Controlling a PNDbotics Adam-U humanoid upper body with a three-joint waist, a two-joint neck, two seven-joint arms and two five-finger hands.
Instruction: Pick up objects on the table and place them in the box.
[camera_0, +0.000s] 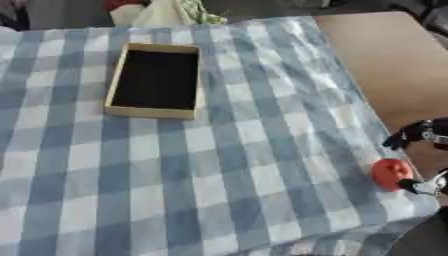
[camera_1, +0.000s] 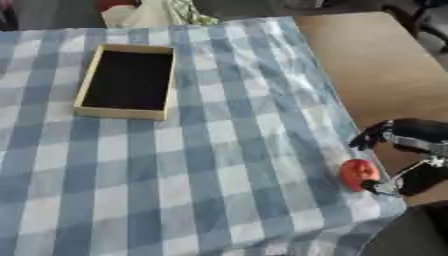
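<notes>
At the right edge of the table, my right hand (camera_1: 409, 150) comes in from the side, black with silver at the joints. Its fingers are curved and spread around a small red-orange object (camera_1: 359, 173), round and smooth-looking. One fingertip (camera_1: 372, 187) touches the object's near side; the other fingers (camera_1: 367, 138) arch just beyond it, on its far side, and do not seem to meet it. So my hand is wide, cupped about the object rather than closed on it. The object rests on the blue-and-white checked cloth (camera_0: 219, 170), close to the cloth's right border, just to the left of my palm.

Far from my hand, up and to the left across the cloth, lies the box (camera_0: 156, 80): a shallow rectangular tray with pale yellowish walls and a black floor. Nothing lies inside it. It sits well apart from the object.

To the far side of my hand, past the cloth's edge, the bare brown tabletop (camera_1: 376, 70) shows. My left hand appears in neither view.
</notes>
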